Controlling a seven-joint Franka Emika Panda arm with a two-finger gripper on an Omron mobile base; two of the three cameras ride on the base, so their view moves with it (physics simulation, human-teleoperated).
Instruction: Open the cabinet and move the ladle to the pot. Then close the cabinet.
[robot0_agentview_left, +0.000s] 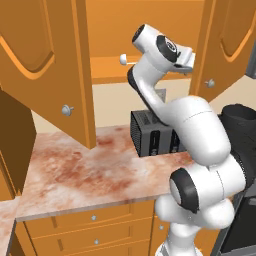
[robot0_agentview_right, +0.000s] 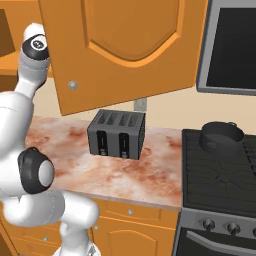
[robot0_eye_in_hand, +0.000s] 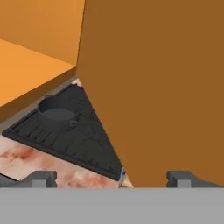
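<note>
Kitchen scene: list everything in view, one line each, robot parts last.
cabinet: one, orange wood, on the wall, both doors open
ladle: one, pale, on the cabinet shelf
toaster: one, black, on the counter under the cabinet
counter: one, reddish marble
drawers: several, orange, under the counter
pot: one, dark grey, on the stove
stove: one, black, right of the counter
microwave: one, dark, above the stove
gripper: one, dark tips, open, empty, by the right door
</note>
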